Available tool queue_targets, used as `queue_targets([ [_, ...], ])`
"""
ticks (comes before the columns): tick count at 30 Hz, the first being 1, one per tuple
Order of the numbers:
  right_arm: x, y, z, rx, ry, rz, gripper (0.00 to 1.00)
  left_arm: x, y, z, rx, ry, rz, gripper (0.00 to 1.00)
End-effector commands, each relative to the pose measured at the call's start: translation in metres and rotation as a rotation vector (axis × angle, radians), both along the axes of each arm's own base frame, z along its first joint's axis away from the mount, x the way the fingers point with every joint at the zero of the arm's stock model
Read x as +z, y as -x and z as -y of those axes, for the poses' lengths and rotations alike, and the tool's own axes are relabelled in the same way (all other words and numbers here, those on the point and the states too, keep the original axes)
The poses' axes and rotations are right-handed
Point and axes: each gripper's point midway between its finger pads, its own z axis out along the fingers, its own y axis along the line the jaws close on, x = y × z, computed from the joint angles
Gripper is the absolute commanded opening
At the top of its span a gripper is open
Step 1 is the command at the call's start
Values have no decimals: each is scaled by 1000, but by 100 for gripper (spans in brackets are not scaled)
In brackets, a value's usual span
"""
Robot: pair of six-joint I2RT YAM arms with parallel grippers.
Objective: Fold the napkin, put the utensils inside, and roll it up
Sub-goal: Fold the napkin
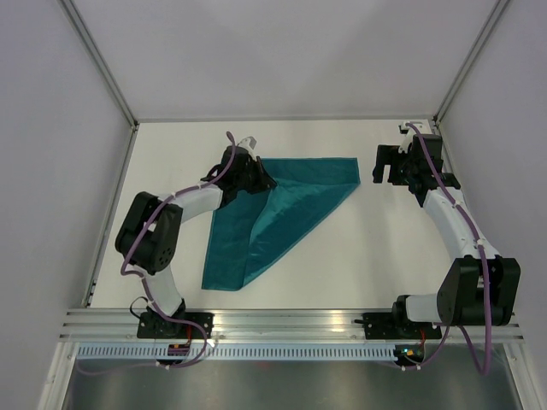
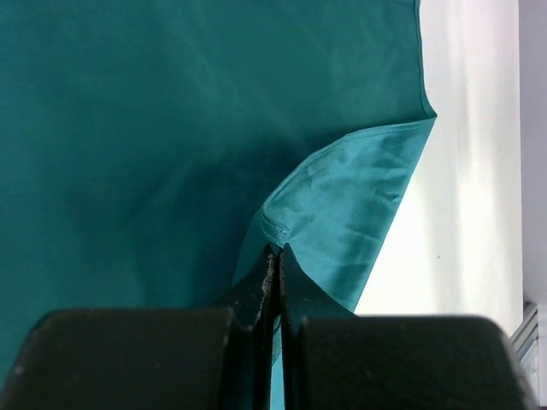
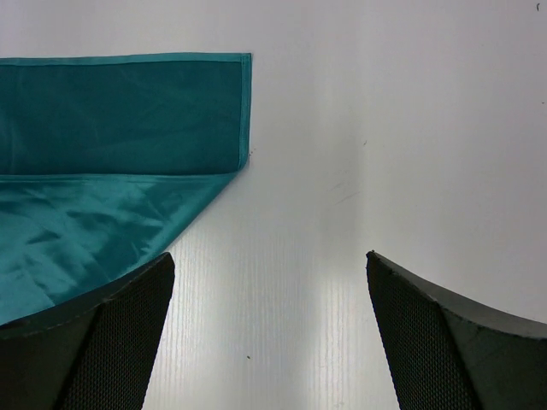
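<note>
The dark teal napkin (image 1: 286,201) lies on the white table, its lower right corner lifted and folded over toward the upper left in a slanting flap. My left gripper (image 1: 263,181) is at the napkin's upper left and is shut on a pinched fold of the cloth (image 2: 333,213); in the left wrist view the jaws (image 2: 276,250) meet with fabric between them. My right gripper (image 1: 382,164) hangs open just right of the napkin's far right corner (image 3: 244,60), with only bare table between its fingers (image 3: 128,325). No utensils are in view.
White walls and slanted metal posts (image 1: 102,64) enclose the table on three sides. A metal rail (image 1: 291,320) with both arm bases runs along the near edge.
</note>
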Motion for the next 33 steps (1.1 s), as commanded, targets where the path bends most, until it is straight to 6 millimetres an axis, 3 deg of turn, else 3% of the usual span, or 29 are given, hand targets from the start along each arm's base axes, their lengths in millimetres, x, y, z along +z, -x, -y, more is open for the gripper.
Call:
queue_targets([
  [1, 10, 0, 1, -4, 5, 9, 98, 36, -11, -4, 16, 97, 34, 2],
  [16, 8, 1, 2, -5, 5, 4, 98, 45, -57, -55, 120, 109, 36, 2],
  [33, 7, 1, 0, 7, 3, 1, 98, 35, -83, -91, 180, 100, 13, 2],
])
